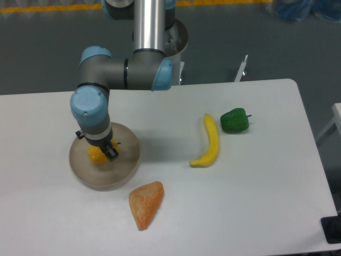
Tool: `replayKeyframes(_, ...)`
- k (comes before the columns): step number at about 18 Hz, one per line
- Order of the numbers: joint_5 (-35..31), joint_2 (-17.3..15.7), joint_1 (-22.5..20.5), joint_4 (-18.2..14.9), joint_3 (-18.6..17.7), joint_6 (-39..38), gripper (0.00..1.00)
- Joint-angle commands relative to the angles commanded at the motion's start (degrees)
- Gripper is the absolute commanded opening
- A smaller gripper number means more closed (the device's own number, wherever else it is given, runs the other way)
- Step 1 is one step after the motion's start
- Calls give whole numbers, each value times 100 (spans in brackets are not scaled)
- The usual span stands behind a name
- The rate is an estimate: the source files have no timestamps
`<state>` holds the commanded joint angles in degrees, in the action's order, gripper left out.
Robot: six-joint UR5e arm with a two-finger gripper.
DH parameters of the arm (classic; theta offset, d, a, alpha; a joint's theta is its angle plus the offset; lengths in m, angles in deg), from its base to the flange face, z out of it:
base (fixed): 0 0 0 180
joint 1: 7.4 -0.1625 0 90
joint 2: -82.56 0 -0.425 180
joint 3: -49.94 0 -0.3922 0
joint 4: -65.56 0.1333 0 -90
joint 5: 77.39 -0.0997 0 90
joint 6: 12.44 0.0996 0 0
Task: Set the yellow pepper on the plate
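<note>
The yellow pepper [97, 156] is a small yellow-orange lump that sits on the plate [123, 170], a round beige-grey dish at the left of the table. My gripper [105, 153] points down over the plate, and its dark fingers are around the pepper. The wrist hides most of the pepper and the jaws, so I cannot tell whether the fingers press on it or stand apart from it.
An orange-pink wedge [146, 204] lies just in front of the plate. A long yellow banana [209, 143] lies at the table's middle, with a green pepper [235, 120] to its right. The arm's base stands at the back edge.
</note>
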<state>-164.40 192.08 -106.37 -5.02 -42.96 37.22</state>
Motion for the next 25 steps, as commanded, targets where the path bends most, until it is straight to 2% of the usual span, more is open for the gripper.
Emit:
replayKeyframes(4,-18,-326,-122,-53,140,0,100)
replayKeyframes(7,9,-370,-807,-53,325,105,100)
replayKeyframes(9,-44,-283,-1254,-9,465,289,100)
replayKeyframes(11,-97,-90,-1974,-18,545,955,100)
replayKeyframes(13,-97,112,-2511,43,763,1133,100)
replayKeyframes(16,-97,420,-3022,35,1176,1886,100)
replayKeyframes(19,-88,482,-3426,35,1309,2652,100)
replayKeyframes(22,-105,482,-3752,26,1187,3233,100)
replayKeyframes(25,-281,491,-3806,61,1055,3410,100)
